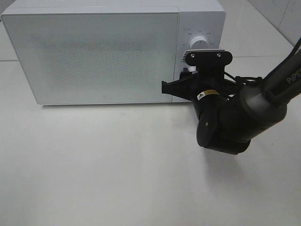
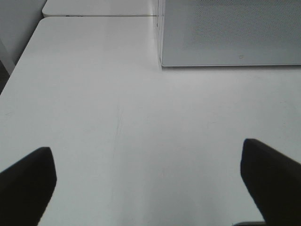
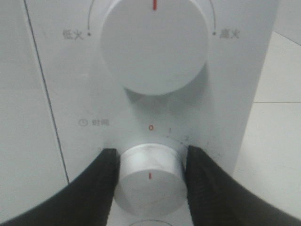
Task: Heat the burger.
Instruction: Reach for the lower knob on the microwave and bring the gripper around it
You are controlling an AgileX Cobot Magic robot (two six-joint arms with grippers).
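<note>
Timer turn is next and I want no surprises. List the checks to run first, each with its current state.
1. Microwave door shut: ok.
2. Burger inside: cannot tell, nothing shows through the door.
3. Right gripper closed on timer knob from both sides: ok.
4. Knob mark at 0: ok.
5. Left gripper open, away over the table: ok.

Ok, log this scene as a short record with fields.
microwave: door closed, standing on the table
burger: not visible in any view
right gripper: fingers against both sides of the lower knob, whose mark points toward 0
upper knob: red mark midway between its two labels
left gripper: open, above the table
</note>
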